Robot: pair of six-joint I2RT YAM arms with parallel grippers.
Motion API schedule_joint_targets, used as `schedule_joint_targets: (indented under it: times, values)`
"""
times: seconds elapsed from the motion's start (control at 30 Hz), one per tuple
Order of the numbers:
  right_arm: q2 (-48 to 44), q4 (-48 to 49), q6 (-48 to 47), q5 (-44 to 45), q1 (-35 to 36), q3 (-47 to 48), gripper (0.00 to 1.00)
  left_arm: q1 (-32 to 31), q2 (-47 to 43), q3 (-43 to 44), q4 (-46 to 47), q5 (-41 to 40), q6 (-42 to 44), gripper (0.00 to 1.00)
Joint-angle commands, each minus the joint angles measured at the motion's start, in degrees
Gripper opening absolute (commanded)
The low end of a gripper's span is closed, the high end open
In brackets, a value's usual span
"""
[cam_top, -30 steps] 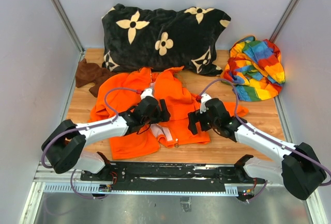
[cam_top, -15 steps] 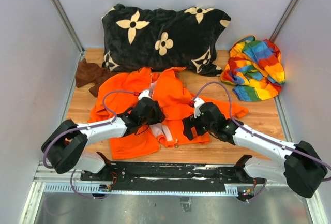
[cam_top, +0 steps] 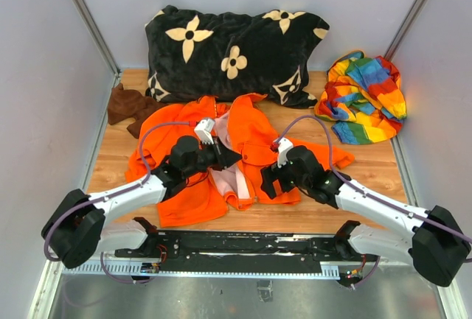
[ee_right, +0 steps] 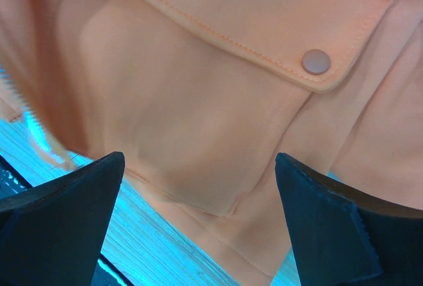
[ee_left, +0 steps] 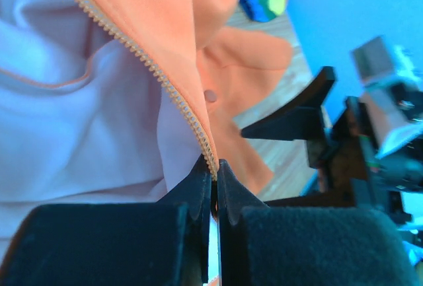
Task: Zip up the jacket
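Note:
The orange jacket (cam_top: pixel 184 197) lies open on the wooden table, its pale pink lining (cam_top: pixel 223 179) showing in the middle. My left gripper (cam_top: pixel 228 158) is shut on the front edge with the zipper strip (ee_left: pixel 142 58); the toothed tape runs slantwise down into the closed jaws of the left gripper (ee_left: pixel 215 174). Pale lining (ee_left: pixel 79 121) hangs beside that edge. My right gripper (cam_top: pixel 269 180) hovers open over the jacket's right front panel. In the right wrist view the right gripper (ee_right: pixel 198 160) spans the patch pocket (ee_right: pixel 198 107) and its snap (ee_right: pixel 316 61), with the hem just below.
A black pillow with cream flowers (cam_top: pixel 236 50) lies along the back. Rainbow-striped cloth (cam_top: pixel 365 98) is bunched at the back right, a small brown cloth (cam_top: pixel 125 105) at the back left. Grey walls close both sides. Bare wood (cam_top: pixel 369 168) shows right of the jacket.
My left gripper has shut on the zipper edge and drawn it up, baring more pink lining. The right gripper has slid left and nearer, staying open.

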Motion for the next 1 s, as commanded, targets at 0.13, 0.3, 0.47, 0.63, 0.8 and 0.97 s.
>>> schedule_joint_targets:
  times: [0.13,0.3,0.47,0.63,0.8,0.97]
  values:
    - [1.1,4.0,-0.6,-0.9,0.7,1.0,0.98,1.8,-4.5,-2.1,11.1,10.8,0.1,0.02]
    - [1.5,7.7,-0.1,-4.0,4.3,1.9,0.99,1.8,-3.2,-3.2,11.2,8.2,0.0,0.04]
    - [2.8,10.0,0.3,-5.0,8.0,3.7,1.0,1.8,-1.6,-3.6,8.6,4.6,-0.9,0.1]
    - [8.7,12.1,0.6,-5.3,10.1,5.9,1.0,1.8,-2.6,-6.1,8.0,3.9,-2.8,0.22]
    - [13.3,14.6,0.9,-5.4,12.3,8.3,1.0,1.8,-5.1,-8.3,4.3,2.1,-3.9,0.37]
    - [17.4,13.6,1.0,-4.4,13.2,11.3,1.0,1.8,-8.8,-10.9,-0.8,-0.4,-4.4,0.51]
